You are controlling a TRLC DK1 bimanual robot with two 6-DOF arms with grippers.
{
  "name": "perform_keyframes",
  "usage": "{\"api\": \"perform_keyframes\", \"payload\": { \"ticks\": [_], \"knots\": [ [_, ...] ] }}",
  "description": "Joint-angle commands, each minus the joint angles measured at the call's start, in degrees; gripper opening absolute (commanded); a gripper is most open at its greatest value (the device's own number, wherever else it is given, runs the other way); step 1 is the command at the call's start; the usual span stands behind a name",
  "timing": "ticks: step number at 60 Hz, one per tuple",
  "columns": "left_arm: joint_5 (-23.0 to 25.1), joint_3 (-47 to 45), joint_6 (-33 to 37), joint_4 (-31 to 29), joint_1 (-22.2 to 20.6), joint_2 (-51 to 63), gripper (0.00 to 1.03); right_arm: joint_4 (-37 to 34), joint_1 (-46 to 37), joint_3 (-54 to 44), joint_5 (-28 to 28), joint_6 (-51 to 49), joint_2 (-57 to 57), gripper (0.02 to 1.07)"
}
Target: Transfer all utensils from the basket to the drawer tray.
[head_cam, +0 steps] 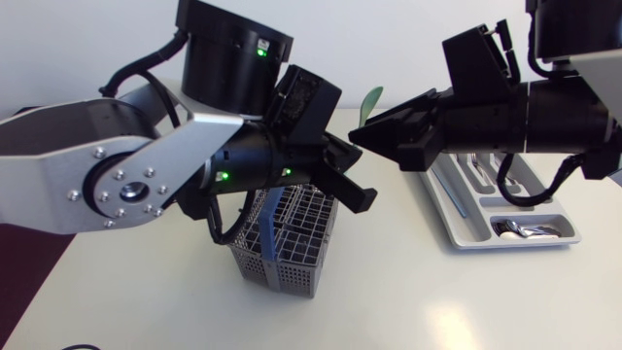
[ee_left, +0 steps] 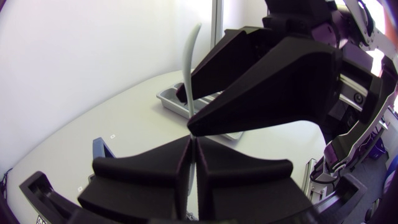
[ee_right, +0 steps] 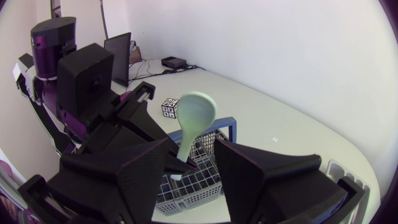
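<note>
Spoon [head_cam: 372, 101], pale green: held aloft above the table [head_cam: 408, 292], bowl uppermost, handle running down between the fingers of the left gripper. Fingers are closed on the lower handle; in the left wrist view they narrow to a point around it.

Basket [head_cam: 292, 243], grey mesh with a blue handle [head_cam: 273, 219]: stands on the table, below and to the left-arm side of the spoon. In the right wrist view it lies directly under the held spoon. Contents cannot be made out.

Left gripper [ee_left: 193, 163]: fingers closed on the spoon's handle. It hangs over the basket's upper edge, facing the right gripper, tips near but apart. The left arm hides much of the basket in the head view.

Drawer tray [head_cam: 457, 219], light grey, compartmented: on the table under the right arm, well apart from the basket. Metal utensils [head_cam: 525, 228] lie in its compartments, partly hidden by the arm.

Cube [ee_right: 169, 107], black-and-white patterned: on the table beyond the basket.
</note>
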Motion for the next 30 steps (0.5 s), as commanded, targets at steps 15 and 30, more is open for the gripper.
{"api": "perform_keyframes", "payload": {
  "ticks": [15, 30],
  "knots": [
    [-0.4, 2.1, -1.3, 1.8, 0.1, 2.3, 0.03, 1.1, 0.1, 2.9, -1.5, 2.1, 3.6, 0.25],
    [-0.9, 2.0, -1.8, 2.4, 0.3, 2.3, 0.03, 0.5, -0.4, 3.1, -3.0, 2.1, 4.0, 0.12]
  ]
}}
